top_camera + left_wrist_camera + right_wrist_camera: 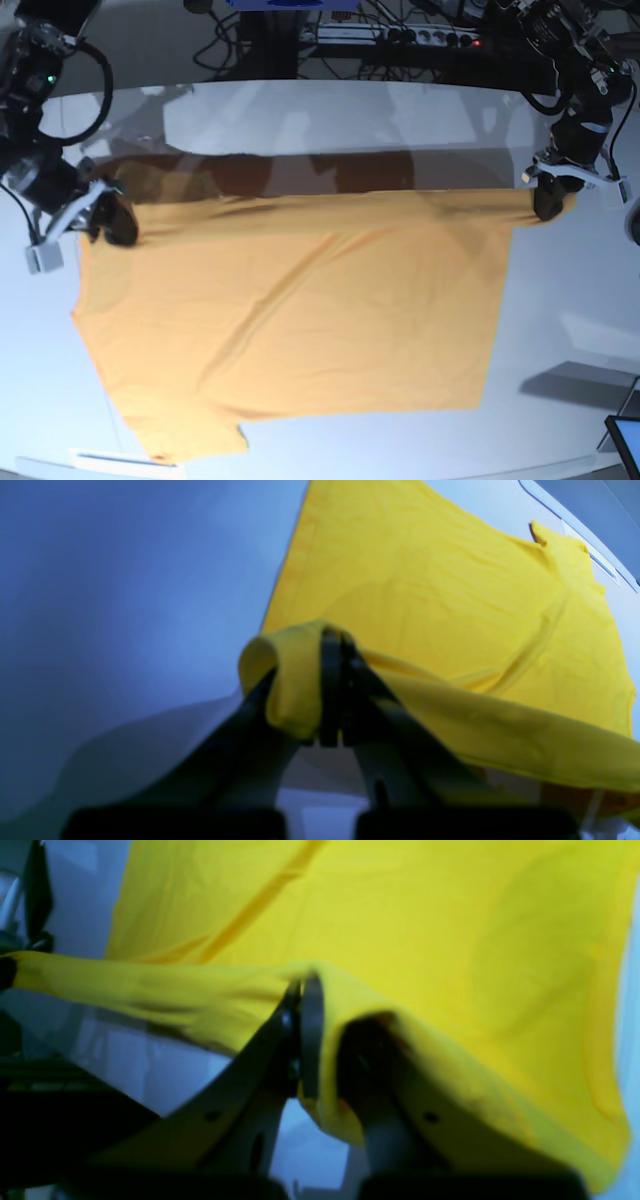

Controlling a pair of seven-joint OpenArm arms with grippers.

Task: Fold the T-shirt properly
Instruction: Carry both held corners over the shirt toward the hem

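Both the left gripper (331, 690) and right gripper (302, 1040) pinch the T-shirt (300, 310) edge stretched between them.

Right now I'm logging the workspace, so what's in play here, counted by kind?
T-shirt: 1, orange-yellow, spread on the table
Grippers: 2, left gripper and right gripper, each shut on a corner of the shirt's far edge
Table: 1, pale and glossy
Total: 4
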